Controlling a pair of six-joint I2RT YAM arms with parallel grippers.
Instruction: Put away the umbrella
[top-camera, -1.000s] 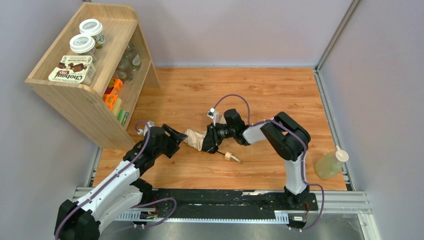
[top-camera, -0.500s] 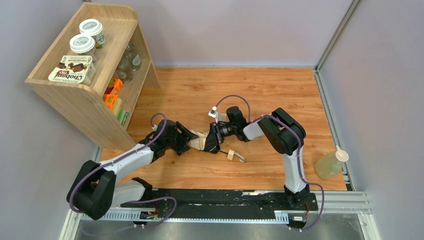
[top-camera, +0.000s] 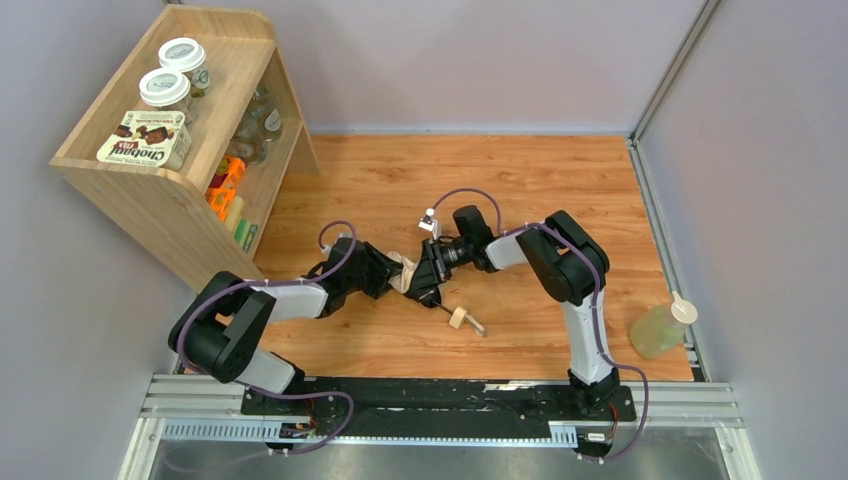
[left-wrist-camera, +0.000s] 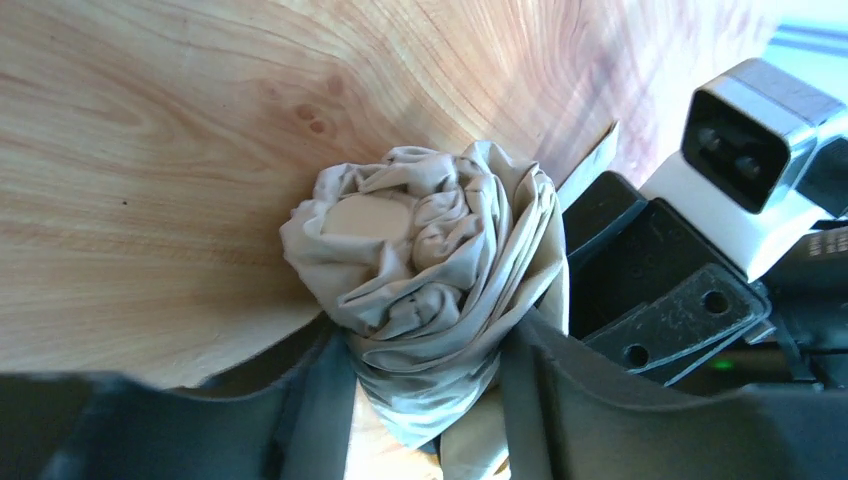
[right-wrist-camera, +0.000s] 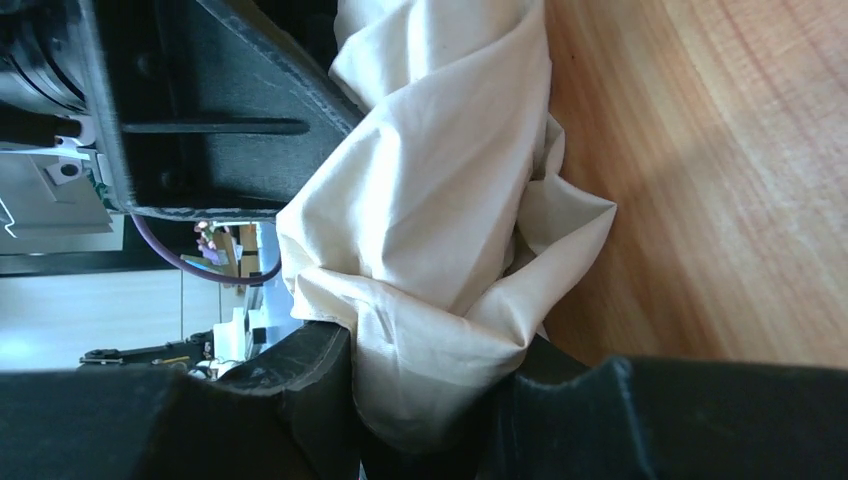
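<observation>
The umbrella (top-camera: 406, 271) lies across the middle of the wooden table, its peach-beige canopy bunched between both grippers. The thin black shaft and cream handle (top-camera: 459, 318) stick out toward the front right. My left gripper (top-camera: 388, 276) comes in from the left, its fingers pressed on both sides of the canopy's twisted end (left-wrist-camera: 430, 250). The left gripper (left-wrist-camera: 425, 350) squeezes the fabric narrow there. My right gripper (top-camera: 421, 281) is shut on the canopy (right-wrist-camera: 440, 200) nearer the shaft, and in its own wrist view the right gripper (right-wrist-camera: 430, 370) has cloth filling the gap.
A wooden shelf (top-camera: 170, 170) stands at the back left, with jars and a snack box on top and items inside. A yellowish bottle (top-camera: 660, 328) stands at the table's right edge. Grey walls close in the back and sides.
My left arm has reached right from near the shelf to the canopy's end, and its jaws have narrowed onto the fabric. The right gripper kept its hold and shifted slightly.
</observation>
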